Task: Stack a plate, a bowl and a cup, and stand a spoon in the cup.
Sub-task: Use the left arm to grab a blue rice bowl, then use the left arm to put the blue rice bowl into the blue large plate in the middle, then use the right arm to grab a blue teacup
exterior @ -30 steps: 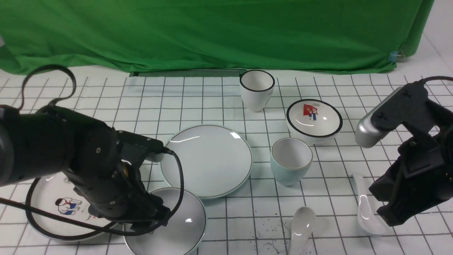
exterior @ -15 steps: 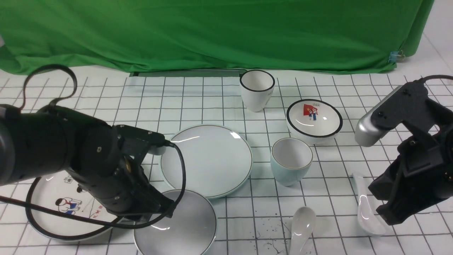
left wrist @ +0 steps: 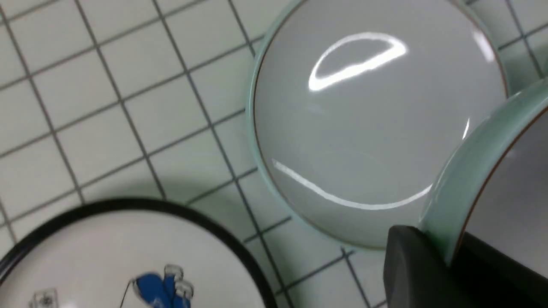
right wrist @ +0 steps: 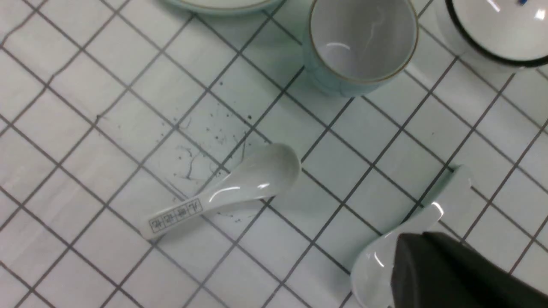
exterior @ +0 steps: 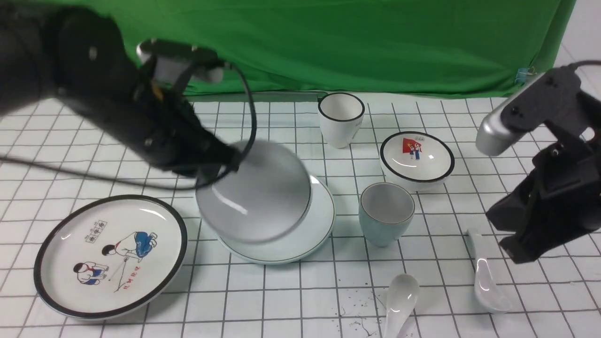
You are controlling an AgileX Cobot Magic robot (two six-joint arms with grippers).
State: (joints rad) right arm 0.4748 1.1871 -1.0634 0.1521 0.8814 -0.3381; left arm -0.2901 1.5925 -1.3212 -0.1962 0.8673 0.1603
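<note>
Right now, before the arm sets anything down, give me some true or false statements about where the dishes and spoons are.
1. Nothing is gripping the bowl. False: the left jaws clamp its rim and hold it tilted over the plate.
2. The cup is empty. True.
3. Both white spoons lie on the table. True.
4. The cartoon plate is the one under the bowl. False: it lies apart at the front left, and the plain plate is the one below the bowl.
</note>
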